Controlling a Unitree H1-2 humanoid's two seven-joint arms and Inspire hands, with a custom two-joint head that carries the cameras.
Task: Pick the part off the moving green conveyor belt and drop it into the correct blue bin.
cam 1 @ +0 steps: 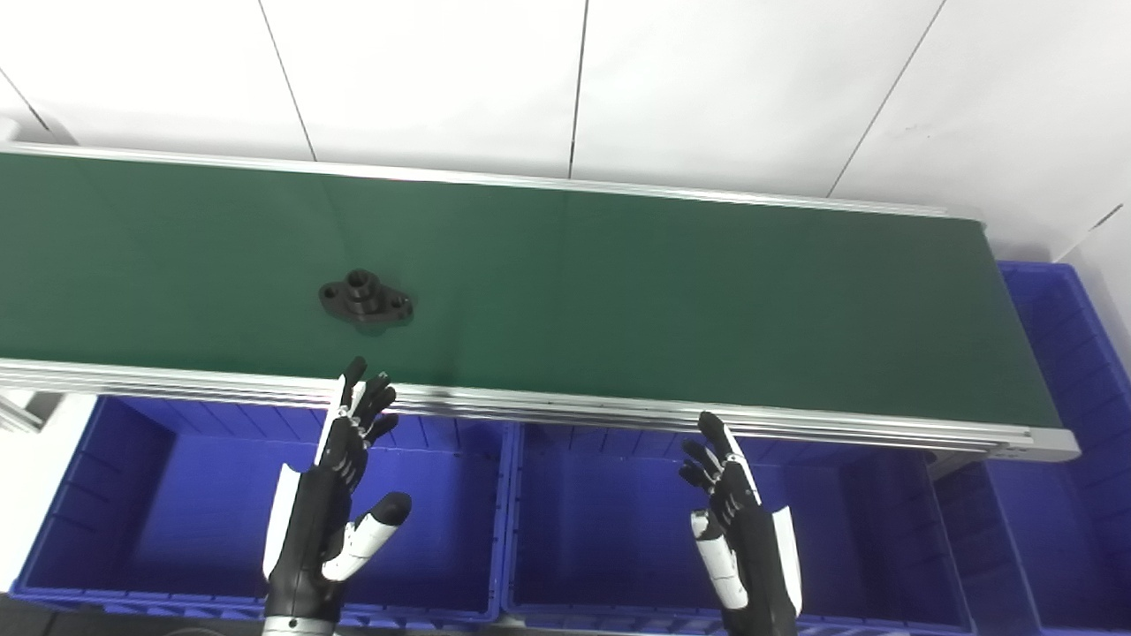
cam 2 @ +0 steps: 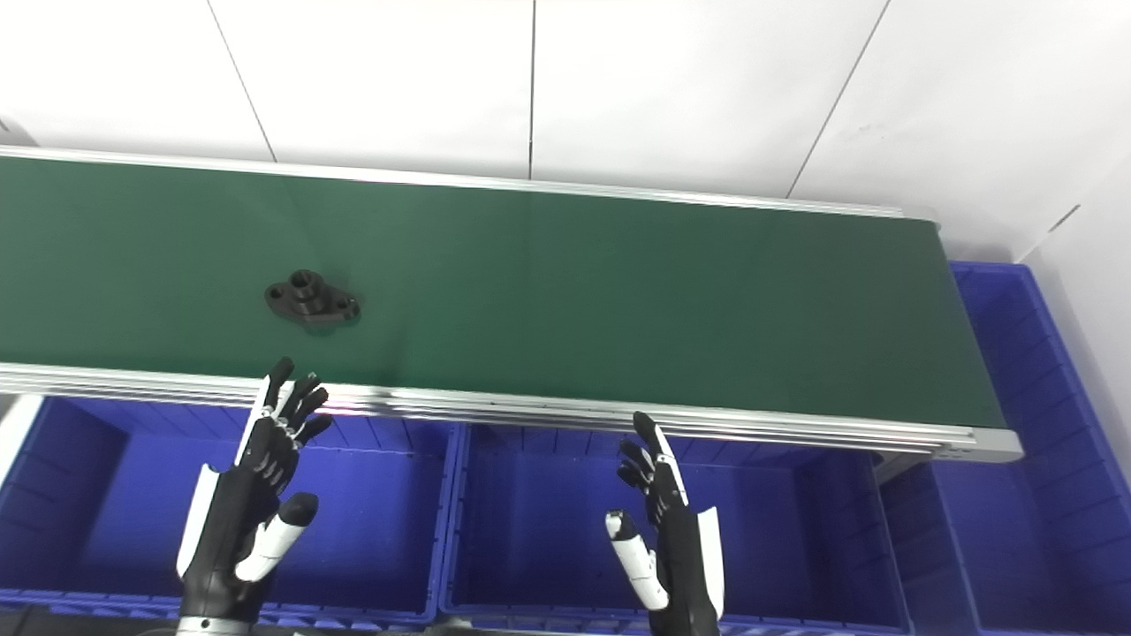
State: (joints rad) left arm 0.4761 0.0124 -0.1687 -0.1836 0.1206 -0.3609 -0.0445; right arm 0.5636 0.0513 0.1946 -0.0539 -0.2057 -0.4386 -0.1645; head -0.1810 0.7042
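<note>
A black metal flange part (cam 1: pixel 366 300) with a raised hub and two ear holes lies on the green conveyor belt (cam 1: pixel 618 291), left of centre. My left hand (cam 1: pixel 340 495) is open and empty, held over the left blue bin (cam 1: pixel 132 495), its fingertips near the belt's front rail just below the part. My right hand (cam 1: pixel 738 530) is open and empty over the middle blue bin (cam 1: pixel 601 530). The part also shows in the right eye view (cam 2: pixel 312 300).
A third blue bin (cam 1: pixel 1069 397) stands past the belt's right end. The belt's aluminium front rail (cam 1: pixel 574 406) runs between the hands and the belt. A white tiled wall (cam 1: pixel 565 79) lies behind the belt.
</note>
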